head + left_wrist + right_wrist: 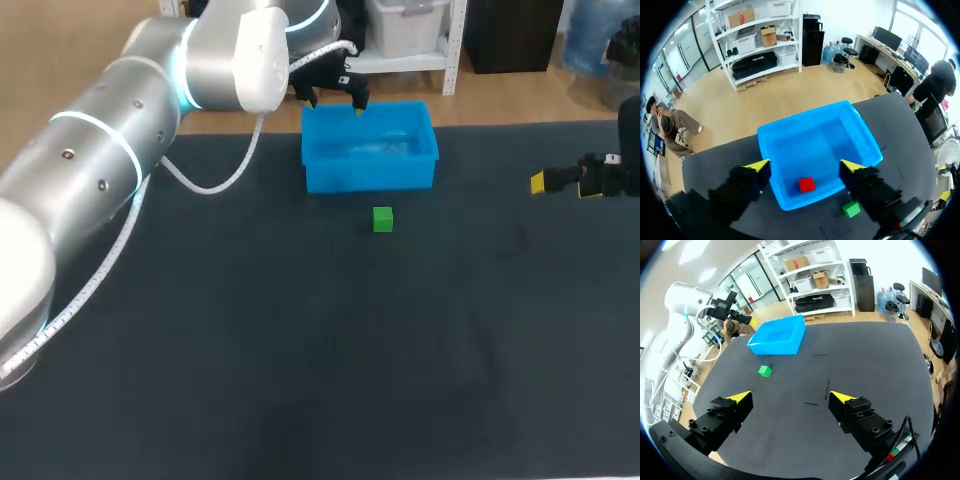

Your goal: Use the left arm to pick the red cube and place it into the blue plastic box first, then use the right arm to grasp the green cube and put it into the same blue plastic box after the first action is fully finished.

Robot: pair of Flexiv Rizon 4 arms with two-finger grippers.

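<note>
Beyond the claw [791,397], green cube [765,371] lies near blue box [777,336].

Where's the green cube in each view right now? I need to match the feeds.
Head view: green cube on the table, just before the blue plastic box.
Left wrist view: outside the box's near wall, beside a finger of the left gripper.
Right wrist view: ahead of the right gripper, short of the box.
Shared landmark: the blue plastic box.
</note>
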